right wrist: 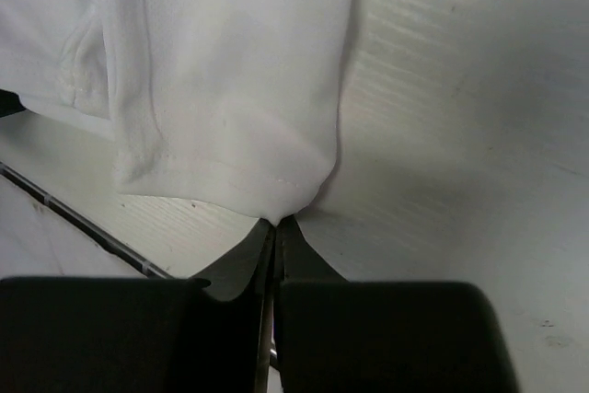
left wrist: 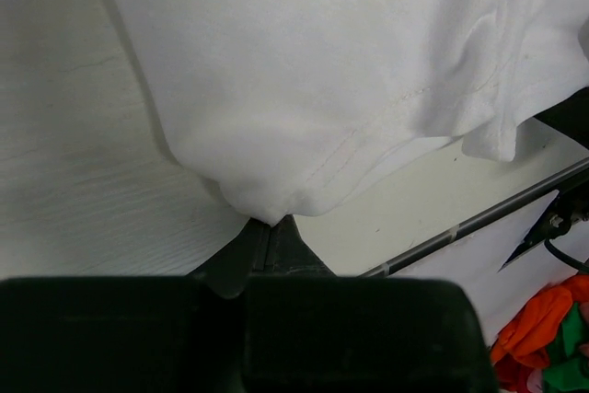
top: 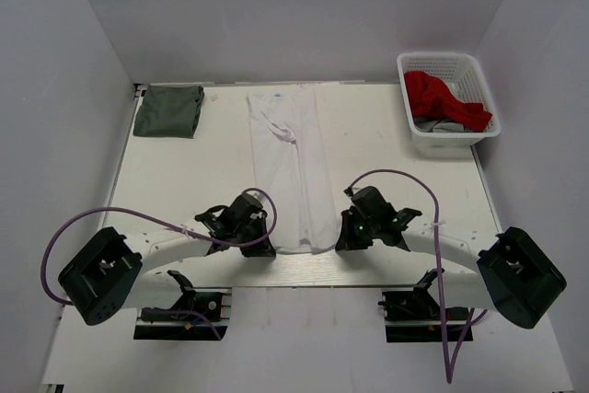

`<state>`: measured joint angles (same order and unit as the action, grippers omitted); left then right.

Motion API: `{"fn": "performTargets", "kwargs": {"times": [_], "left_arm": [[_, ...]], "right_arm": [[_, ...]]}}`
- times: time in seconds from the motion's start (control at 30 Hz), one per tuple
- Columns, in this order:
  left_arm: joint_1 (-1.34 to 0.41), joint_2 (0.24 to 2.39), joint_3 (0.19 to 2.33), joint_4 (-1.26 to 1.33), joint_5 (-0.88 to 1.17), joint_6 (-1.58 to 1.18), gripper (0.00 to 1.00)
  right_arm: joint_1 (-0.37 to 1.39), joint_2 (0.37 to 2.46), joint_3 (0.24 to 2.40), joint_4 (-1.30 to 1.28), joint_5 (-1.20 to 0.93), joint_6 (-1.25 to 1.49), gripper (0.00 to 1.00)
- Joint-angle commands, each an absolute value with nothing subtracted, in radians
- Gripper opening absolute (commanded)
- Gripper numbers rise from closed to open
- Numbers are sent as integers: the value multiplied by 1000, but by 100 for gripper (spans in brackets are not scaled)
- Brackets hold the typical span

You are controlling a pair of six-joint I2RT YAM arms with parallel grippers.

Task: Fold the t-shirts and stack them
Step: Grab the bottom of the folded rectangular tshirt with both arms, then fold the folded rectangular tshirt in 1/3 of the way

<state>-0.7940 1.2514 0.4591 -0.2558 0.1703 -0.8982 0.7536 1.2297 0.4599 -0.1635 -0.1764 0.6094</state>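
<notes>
1. The table [top: 396,163] carries all the work. Positions below are given from the white t-shirt.
2. The white t-shirt [top: 287,172] lies flat at mid-table, already narrowed to a strip. Its long axis runs from the near edge of the table to the far edge, neck end far and hem end near the arm bases.
3. A basket [top: 455,138] stands well apart, to the far right of the white t-shirt. It holds a red cloth [top: 442,98] and something grey beneath it.
4. The dark grey-green t-shirt [top: 168,110] sits folded to the far left of the white t-shirt, level with its neck end and not touching it.
5. The left gripper [top: 264,244] is at the near-left hem corner of the white t-shirt. In the left wrist view its jaws are together, with that corner of cloth pinched at the tips [left wrist: 267,227].
6. The right gripper [top: 342,240] is at the near-right hem corner. In the right wrist view its jaws are likewise closed, with the stitched hem corner nipped between them [right wrist: 276,225].
7. Judgement:
   - The whole shirt lies ahead of both pairs of jaws, stretching away along its long axis.
   - Neither arm is nearer, since each holds its own corner of the hem.
   - The coming move appears to be carrying the hem towards the neck end. This calls for both corners to travel level so the fold lands square.
</notes>
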Motion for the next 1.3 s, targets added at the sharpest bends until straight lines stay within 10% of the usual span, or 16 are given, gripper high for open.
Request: {"fn": "performTargets", "kwargs": {"times": [0.0, 1.27], "left_arm": [[-796, 1246, 489, -265, 159, -874, 0], [-568, 1476, 1031, -282, -172, -756, 0]], "right_arm": [[750, 1218, 497, -124, -135, 624, 0], [652, 1601, 1155, -57, 229, 534, 0]]}}
